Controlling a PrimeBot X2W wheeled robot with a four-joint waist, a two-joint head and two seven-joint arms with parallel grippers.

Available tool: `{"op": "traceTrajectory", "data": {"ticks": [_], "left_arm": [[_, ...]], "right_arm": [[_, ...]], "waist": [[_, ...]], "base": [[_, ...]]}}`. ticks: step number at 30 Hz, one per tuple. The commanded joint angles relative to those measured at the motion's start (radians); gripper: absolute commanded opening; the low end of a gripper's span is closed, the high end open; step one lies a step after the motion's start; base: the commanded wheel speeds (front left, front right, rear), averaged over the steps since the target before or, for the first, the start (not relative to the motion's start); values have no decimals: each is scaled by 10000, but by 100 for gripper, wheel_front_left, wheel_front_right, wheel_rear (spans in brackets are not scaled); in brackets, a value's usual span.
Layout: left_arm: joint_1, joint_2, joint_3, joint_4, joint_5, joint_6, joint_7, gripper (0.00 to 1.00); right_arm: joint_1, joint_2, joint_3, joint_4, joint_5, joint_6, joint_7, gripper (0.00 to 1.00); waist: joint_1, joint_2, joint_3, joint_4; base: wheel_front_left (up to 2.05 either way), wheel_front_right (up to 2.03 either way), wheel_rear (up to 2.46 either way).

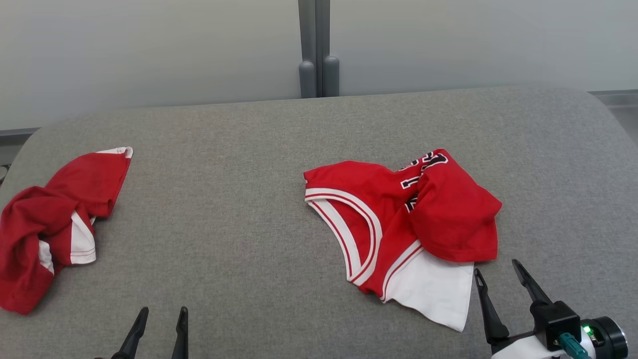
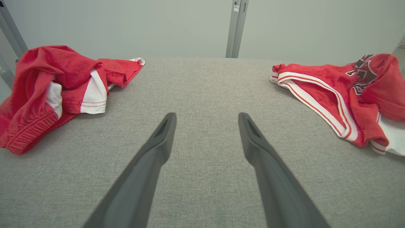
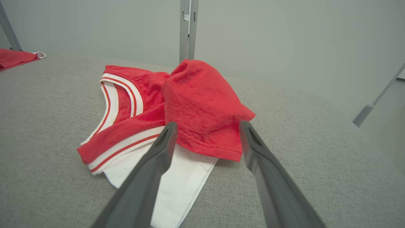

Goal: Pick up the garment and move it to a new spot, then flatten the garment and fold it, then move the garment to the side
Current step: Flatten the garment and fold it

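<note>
My left gripper (image 1: 164, 310): lowest in the head view, at the near left. The two dark fingers are spread wide with nothing between them. They point out over bare grey cloth.

My right gripper (image 1: 497, 268): at the near right, fingers likewise spread wide and empty. Its tips point at the near edge of the jersey, just beside the white panel. From the wrist view I cannot tell whether a tip touches the cloth.

Table (image 1: 239, 174): a broad top covered in grey woven fabric, with rounded far corners. Both garments lie on it.

Jersey (image 1: 369, 209): the task's garment, lying crumpled right of centre on the table, in front of my right gripper.
- A flat white panel lies nearest me.
- A red body with a curved white-and-red striped band opens toward the left.
- A loose red fold is heaped over the right half.
- Black-and-white lettering shows at the far edge, partly tucked into the fold and not readable.

Shorts (image 1: 50, 224): a second red heap with white side patches at the table's left edge, well apart from the jersey. A gathered waistband in my left wrist view suggests shorts, though the bundle is too rumpled to be sure.

Post (image 1: 318, 50): a grey upright behind the far edge of the table, near its middle.

Wall (image 1: 149, 50): a plain pale surface, farthest back.
</note>
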Motion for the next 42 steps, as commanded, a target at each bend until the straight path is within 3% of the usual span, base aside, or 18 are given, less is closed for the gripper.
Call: {"op": "traceTrajectory", "data": {"ticks": [1, 9, 15, 19, 28, 41, 42], "left_arm": [[3, 73, 5, -24, 0, -44, -1, 100], [-373, -112, -279, -293, -125, -47, -1, 100], [-1305, -289, -1697, 32, -442, -40, 86, 100], [-2356, -542, -2565, 654, -1142, -40, 929, 100], [-3993, -933, -3368, 2614, -2557, 234, 3569, 100], [-4577, -990, -4208, 4227, -3969, 869, 4104, 100], [-4627, -993, -4293, 4319, -4026, 886, 4090, 49]], "right_arm": [[-75, -12, 11, 8, 94, -10, -33, 100], [-291, -12, 143, -150, 88, -10, -33, 100], [-576, -40, 287, -369, 86, -10, -35, 100], [-808, 13, 325, -490, 90, -10, -35, 100], [-1193, 205, 403, -593, 110, -10, -33, 100], [-1258, 293, 310, -644, 168, -10, -35, 100], [-1257, 294, 303, -647, 170, -10, -33, 100]], "waist": [[0, 0, 18, -3], [0, 0, 226, -333], [0, 0, 626, -912], [0, 0, 1001, -1338], [0, 0, 1730, -2465], [0, 0, 1996, -3048], [0, 0, 2003, -3040]], "base": [[0, 0, 0], [0, 0, 0], [0, 0, 0], [0, 0, 0], [0, 0, 0], [0, 0, 0], [0, 0, 0]]}}
